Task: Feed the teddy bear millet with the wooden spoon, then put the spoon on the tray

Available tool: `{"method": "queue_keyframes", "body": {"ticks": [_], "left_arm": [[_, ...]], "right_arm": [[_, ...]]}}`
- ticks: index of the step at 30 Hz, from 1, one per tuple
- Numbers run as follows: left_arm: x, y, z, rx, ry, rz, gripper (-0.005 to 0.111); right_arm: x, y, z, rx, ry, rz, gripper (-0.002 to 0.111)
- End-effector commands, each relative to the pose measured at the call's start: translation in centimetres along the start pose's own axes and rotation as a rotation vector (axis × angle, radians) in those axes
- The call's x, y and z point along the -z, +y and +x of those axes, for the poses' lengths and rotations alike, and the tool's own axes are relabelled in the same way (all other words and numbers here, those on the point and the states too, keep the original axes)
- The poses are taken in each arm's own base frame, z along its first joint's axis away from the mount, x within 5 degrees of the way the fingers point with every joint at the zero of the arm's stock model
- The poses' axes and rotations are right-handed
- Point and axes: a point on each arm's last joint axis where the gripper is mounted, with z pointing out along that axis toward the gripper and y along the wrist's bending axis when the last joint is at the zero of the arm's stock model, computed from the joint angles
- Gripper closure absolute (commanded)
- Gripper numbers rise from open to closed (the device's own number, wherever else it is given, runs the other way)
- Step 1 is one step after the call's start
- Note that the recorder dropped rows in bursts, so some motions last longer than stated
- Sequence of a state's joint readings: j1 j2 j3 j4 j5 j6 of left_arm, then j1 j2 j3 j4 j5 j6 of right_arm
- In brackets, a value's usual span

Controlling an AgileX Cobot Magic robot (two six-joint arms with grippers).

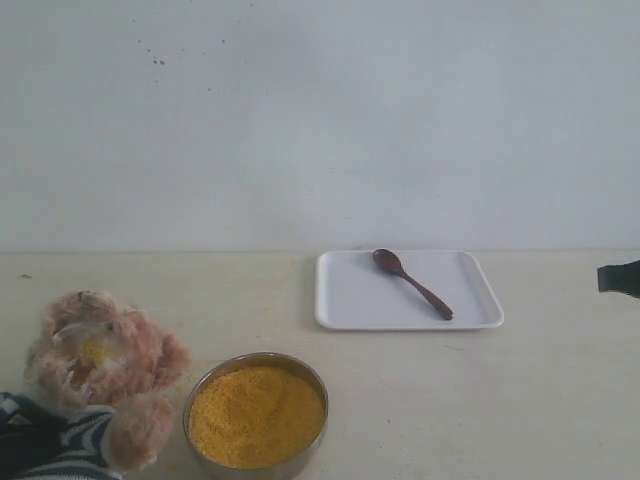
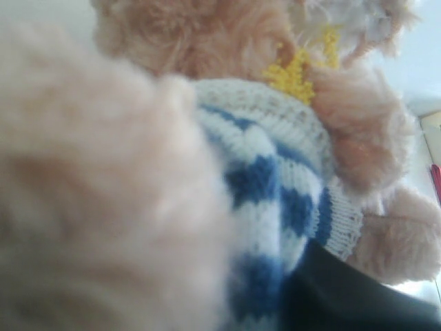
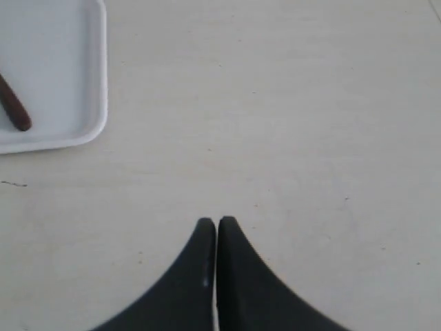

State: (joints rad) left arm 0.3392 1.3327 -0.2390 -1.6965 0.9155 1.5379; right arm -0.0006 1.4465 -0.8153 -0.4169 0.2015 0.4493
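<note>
The teddy bear (image 1: 100, 370) leans at the front left with yellow grains stuck on its muzzle (image 2: 293, 72). Its fur and striped shirt (image 2: 275, 165) fill the left wrist view. There one dark finger (image 2: 344, 293) of my left gripper presses against the shirt; the other finger is hidden behind plush. The millet (image 1: 255, 415) fills the metal bowl (image 1: 258, 357) beside the bear. The wooden spoon (image 1: 412, 284) lies diagonally on the white tray (image 1: 350, 300), free of any gripper. My right gripper (image 3: 216, 222) is shut and empty over bare table, right of the tray (image 3: 62, 69).
A pale tabletop (image 1: 540, 400) runs to a plain white wall behind. The right arm's dark tip (image 1: 620, 278) shows at the right edge. The spoon's handle end (image 3: 14, 103) shows in the right wrist view.
</note>
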Motion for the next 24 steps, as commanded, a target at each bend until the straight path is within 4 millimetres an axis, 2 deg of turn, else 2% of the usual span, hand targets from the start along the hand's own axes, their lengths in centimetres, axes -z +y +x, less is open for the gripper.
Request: {"method": "queue_keyframes", "body": {"ticks": [1,4,8,11,14,18,24], "left_arm": [[0.0,-0.2,0.1,0.006,-0.003,0.018,0.103],[0.0,-0.2,0.1,0.006,-0.003,0.020,0.103],[0.0,-0.2,0.1,0.006,-0.003,0.024,0.103],[0.0,-0.2,0.1,0.006,-0.003,0.024,0.103],[0.0,-0.2,0.1,0.006,-0.003,0.024,0.103],[0.0,-0.2,0.1,0.006,-0.003,0.024,0.103],[0.0,-0.2,0.1,0.004,-0.001,0.024,0.103]], "right_arm": [[2.9,0.3,0.7,-0.092,-0.142,-0.072,0.108],[6.0,0.3,0.8,-0.168,-0.277,-0.119,0.108],[10.5,0.0,1.5,-0.173,-0.433,-0.146,0.108],[14.3,-0.3,2.7,-0.174,-0.576,-0.171,0.108],[17.0,-0.6,4.5,-0.175,-0.686,-0.186,0.108],[18.6,0.2,7.3,-0.119,-0.736,-0.275,0.108],[22.2,0.4,9.6,0.089,-0.873,-0.353,0.108]]}}
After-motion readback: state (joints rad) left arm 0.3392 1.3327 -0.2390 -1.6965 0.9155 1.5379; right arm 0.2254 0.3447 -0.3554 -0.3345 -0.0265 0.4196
